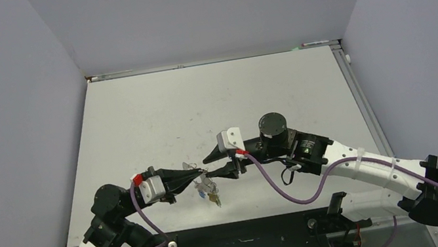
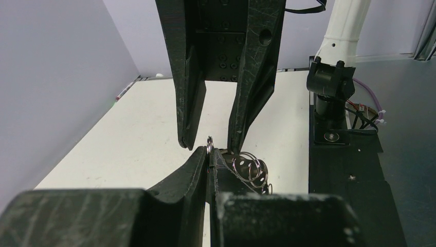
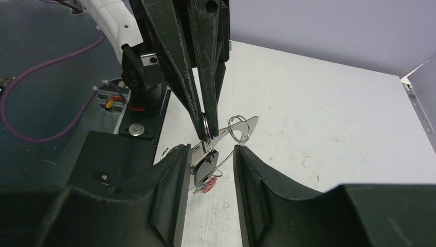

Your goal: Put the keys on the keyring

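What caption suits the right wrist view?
Shut left hand dangles the key bunch inside the open right hand.

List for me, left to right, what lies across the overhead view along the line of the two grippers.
Left to right: left arm's white wrist camera → left gripper → bunch of keys hanging at its tip → right gripper → right arm's white wrist camera → black cylindrical motor.

A white table [image 1: 155,113], scuffed with small dark marks, sits boxed in by plain pale lilac walls [image 1: 204,6], with a metal rail [image 1: 360,98] along its right edge and a black plate [image 1: 242,244] along its near edge.
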`<state>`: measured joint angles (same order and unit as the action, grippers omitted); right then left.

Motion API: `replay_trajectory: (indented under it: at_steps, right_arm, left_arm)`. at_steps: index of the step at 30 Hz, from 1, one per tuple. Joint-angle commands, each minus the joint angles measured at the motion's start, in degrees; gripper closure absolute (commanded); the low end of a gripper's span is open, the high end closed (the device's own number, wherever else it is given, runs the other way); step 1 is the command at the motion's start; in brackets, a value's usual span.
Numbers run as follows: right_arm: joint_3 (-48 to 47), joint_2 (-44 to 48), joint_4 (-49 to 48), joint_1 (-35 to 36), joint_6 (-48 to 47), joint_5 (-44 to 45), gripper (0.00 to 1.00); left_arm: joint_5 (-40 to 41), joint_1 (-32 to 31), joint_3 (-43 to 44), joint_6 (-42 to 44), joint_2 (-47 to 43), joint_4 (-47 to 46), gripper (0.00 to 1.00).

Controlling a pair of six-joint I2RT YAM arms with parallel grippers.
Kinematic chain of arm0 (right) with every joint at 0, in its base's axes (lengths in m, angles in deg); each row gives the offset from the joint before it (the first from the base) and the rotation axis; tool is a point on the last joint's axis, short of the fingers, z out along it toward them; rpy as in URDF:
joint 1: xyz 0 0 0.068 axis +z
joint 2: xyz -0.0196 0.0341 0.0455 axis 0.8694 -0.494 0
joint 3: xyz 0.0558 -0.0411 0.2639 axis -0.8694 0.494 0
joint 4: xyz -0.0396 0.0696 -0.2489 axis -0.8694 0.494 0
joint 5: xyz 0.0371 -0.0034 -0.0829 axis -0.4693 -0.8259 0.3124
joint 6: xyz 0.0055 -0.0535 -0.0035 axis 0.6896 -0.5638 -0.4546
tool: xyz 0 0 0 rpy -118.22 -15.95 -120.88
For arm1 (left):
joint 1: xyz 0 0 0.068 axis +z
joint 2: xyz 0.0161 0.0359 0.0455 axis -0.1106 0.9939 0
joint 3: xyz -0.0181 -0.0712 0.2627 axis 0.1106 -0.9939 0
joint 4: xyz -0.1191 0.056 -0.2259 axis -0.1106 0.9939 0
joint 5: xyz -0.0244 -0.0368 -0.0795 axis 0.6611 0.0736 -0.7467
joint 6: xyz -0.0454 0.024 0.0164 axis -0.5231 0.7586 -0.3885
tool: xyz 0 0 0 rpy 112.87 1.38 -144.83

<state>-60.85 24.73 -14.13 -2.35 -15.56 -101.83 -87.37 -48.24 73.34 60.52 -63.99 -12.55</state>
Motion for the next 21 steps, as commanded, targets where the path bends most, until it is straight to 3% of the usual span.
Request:
replay_trajectory:
  at_steps: [1,15,21]
  right_arm:
    - [-2.6,-0.5,-3.4,-0.3,-0.7,-2.9,0.65]
    - [-3.2,-1.6,-4.3,-0.3,-0.3,-4.1,0.74]
    - [-3.2,-2.0,-4.5,-0.3,-0.3,-4.1,0.95]
  left_arm:
    - [-0.6,0.3,0.7,-0.5,-0.3,-5.2,1.0]
    - [-0.9,0.2,0.7,-0.5,0.0,-5.1,1.0]
    - [-1.3,0.2,0.7,-0.7,0.2,-5.1,1.0]
